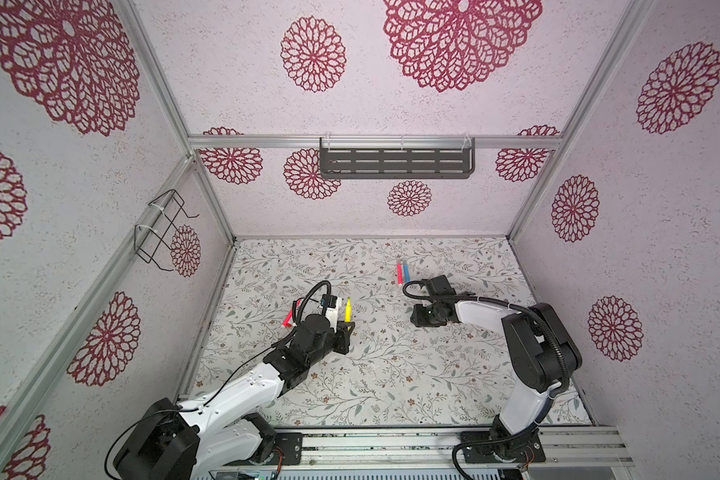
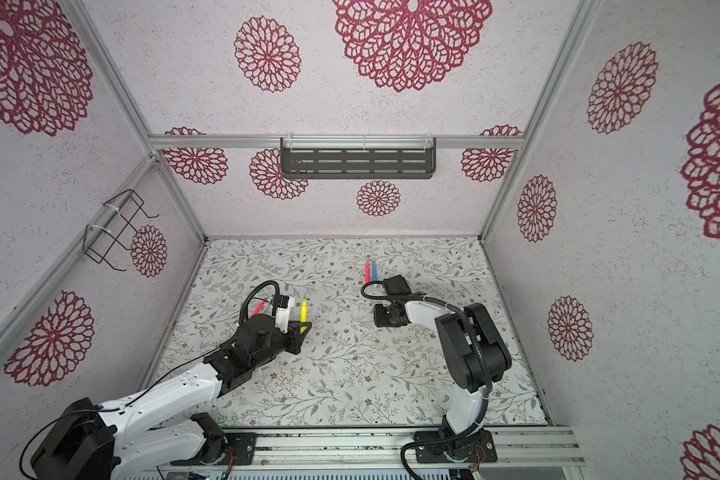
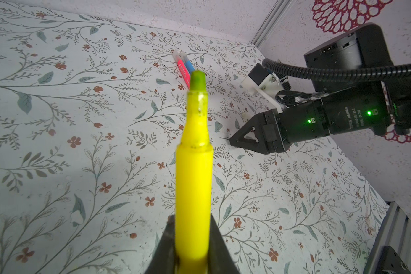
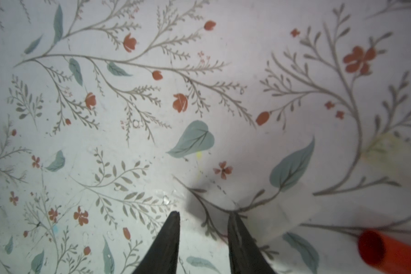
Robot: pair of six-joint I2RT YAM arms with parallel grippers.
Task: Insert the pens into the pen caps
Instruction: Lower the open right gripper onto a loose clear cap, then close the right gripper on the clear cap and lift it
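Observation:
My left gripper [image 1: 348, 326] [image 3: 192, 219] is shut on a yellow pen [image 1: 348, 309] [image 3: 193, 166], held off the table with its bare greenish tip pointing away. My right gripper [image 1: 416, 322] [image 4: 203, 213] points down at the table mat [image 4: 128, 142] with its jaws apart and bare mat between them. A blurred pale translucent pen cap [image 4: 285, 211] lies just outside one fingertip. An orange-red tube [image 4: 389, 251] lies beside it; I cannot tell whether it is a pen or a cap. A pink pen [image 1: 399, 272] and a blue pen [image 1: 406, 272] lie side by side at the back, pale-ended. A red pen [image 1: 287, 320] lies by my left arm.
A dark slotted shelf [image 1: 395, 160] hangs on the back wall and a black wire rack [image 1: 163, 228] on the left wall. An aluminium rail [image 1: 391, 444] with both arm bases runs along the table's front edge. Walls close in the other sides.

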